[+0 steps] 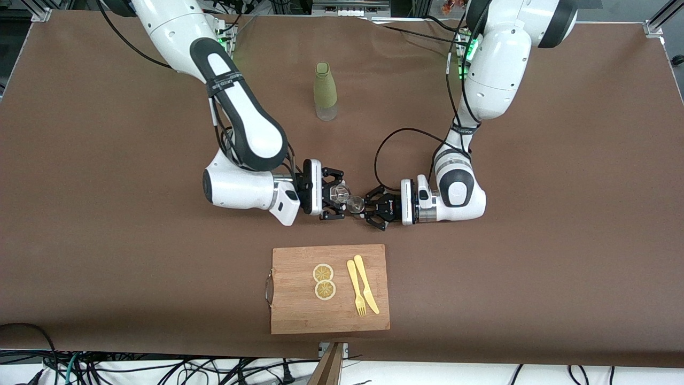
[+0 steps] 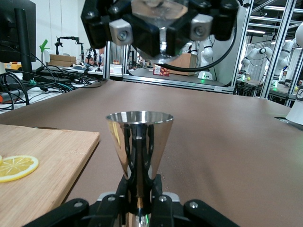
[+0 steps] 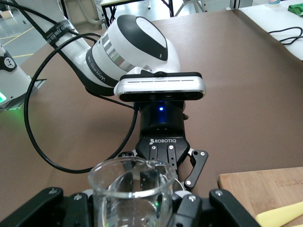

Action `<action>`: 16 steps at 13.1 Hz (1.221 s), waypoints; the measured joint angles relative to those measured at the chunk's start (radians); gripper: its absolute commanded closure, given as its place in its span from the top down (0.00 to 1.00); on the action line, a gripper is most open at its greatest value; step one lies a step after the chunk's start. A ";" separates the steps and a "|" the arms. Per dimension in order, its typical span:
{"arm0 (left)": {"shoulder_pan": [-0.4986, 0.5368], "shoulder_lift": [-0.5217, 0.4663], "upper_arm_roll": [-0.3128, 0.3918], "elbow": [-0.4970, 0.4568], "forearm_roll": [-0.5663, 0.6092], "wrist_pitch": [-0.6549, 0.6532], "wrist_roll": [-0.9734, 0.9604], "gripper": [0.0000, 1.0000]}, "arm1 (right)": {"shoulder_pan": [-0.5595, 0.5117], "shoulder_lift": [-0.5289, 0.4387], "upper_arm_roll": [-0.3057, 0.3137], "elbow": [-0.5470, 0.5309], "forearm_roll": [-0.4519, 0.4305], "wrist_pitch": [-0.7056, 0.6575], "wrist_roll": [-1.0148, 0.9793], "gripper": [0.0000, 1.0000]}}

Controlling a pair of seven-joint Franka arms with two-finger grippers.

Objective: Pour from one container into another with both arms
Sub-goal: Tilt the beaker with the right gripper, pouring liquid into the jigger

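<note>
Front view shows both arms reaching to the middle of the brown desk (image 1: 107, 160), their grippers facing each other just above it, a little farther from the camera than the wooden cutting board (image 1: 299, 315). The right gripper (image 1: 337, 195) has its fingers pinched on a clear glass cup (image 3: 130, 194), held upright. The left gripper (image 1: 368, 207) has its fingers pinched on the stem of a shiny metal jigger (image 2: 138, 142), also upright, its rim below the cup. On the board lie two lemon slices (image 1: 324, 281) and, beside them, a yellow fork (image 1: 356, 289) and knife (image 1: 366, 283). Well farther from the camera than the board stands a green-sleeved bottle (image 1: 325, 91).
</note>
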 measured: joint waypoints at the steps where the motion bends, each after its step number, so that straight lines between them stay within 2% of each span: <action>1: -0.004 0.001 0.000 0.001 0.000 0.002 -0.002 0.00 | 0.003 0.000 0.000 0.000 -0.012 0.006 0.006 0.00; 13: -0.011 0.007 0.000 0.009 0.000 0.011 -0.009 0.00 | 0.024 0.000 -0.005 0.015 -0.173 0.018 0.083 0.00; 16: -0.011 0.008 0.000 0.010 0.000 0.012 -0.009 0.00 | 0.030 0.000 -0.005 0.019 -0.187 0.019 0.109 0.00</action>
